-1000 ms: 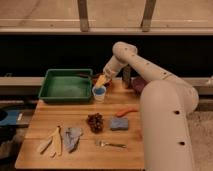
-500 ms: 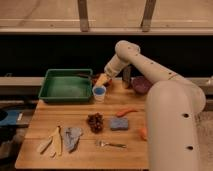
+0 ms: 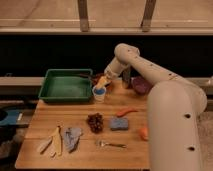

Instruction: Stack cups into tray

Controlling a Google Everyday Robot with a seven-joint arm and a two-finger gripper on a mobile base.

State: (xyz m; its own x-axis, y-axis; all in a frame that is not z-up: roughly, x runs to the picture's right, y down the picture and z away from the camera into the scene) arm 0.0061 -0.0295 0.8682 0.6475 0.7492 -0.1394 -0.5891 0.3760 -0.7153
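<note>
A white cup (image 3: pixel 99 94) stands on the wooden table just right of the green tray (image 3: pixel 66 86). Its top shows light blue, so the light blue cup (image 3: pixel 99 90) seems to sit inside it. My gripper (image 3: pixel 102 81) hangs right above the cup's rim, at the tray's right front corner. I cannot tell whether it touches the cup. The tray looks empty.
A purple bowl (image 3: pixel 141 85) sits right of the gripper and a dark red bowl (image 3: pixel 98 77) behind it. Nearer the front lie an orange carrot (image 3: pixel 126 112), grapes (image 3: pixel 95 121), a blue sponge (image 3: pixel 119 123), a fork (image 3: pixel 111 144), a grey cloth (image 3: pixel 72 137) and wooden utensils (image 3: pixel 52 145). My big arm link (image 3: pixel 175 125) covers the table's right side.
The arm's near link has shifted a little to the right. The gripper has stayed over the cup, at about the same height.
</note>
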